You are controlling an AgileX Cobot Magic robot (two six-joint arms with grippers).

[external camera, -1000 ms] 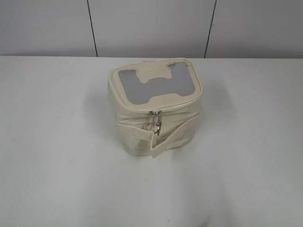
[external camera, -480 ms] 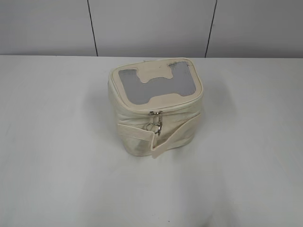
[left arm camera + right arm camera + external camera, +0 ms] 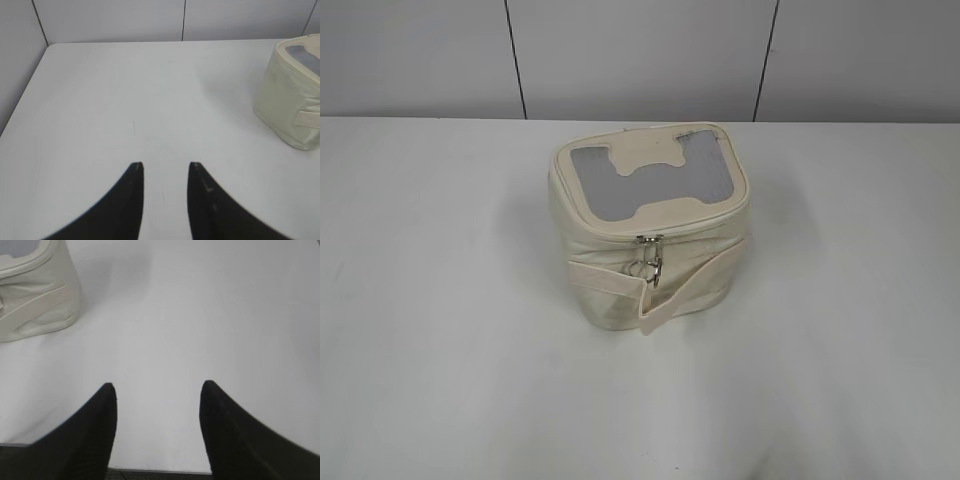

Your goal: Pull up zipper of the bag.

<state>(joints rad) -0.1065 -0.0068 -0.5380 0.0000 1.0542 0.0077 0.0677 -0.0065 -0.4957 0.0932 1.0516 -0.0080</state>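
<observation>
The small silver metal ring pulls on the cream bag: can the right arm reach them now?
Probably yes. The ring pulls hang uncovered on the bag's front, and only bare white table lies between it and the open, empty right gripper.

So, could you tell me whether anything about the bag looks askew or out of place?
Only slightly: the cream strap on the bag hangs loose, slanting below the ring pulls. Nothing looks spilled or damaged.

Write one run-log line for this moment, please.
bag: upright on table | zipper pulls: hanging at front, untouched | left gripper: open, empty, apart from bag | right gripper: open, empty
</observation>
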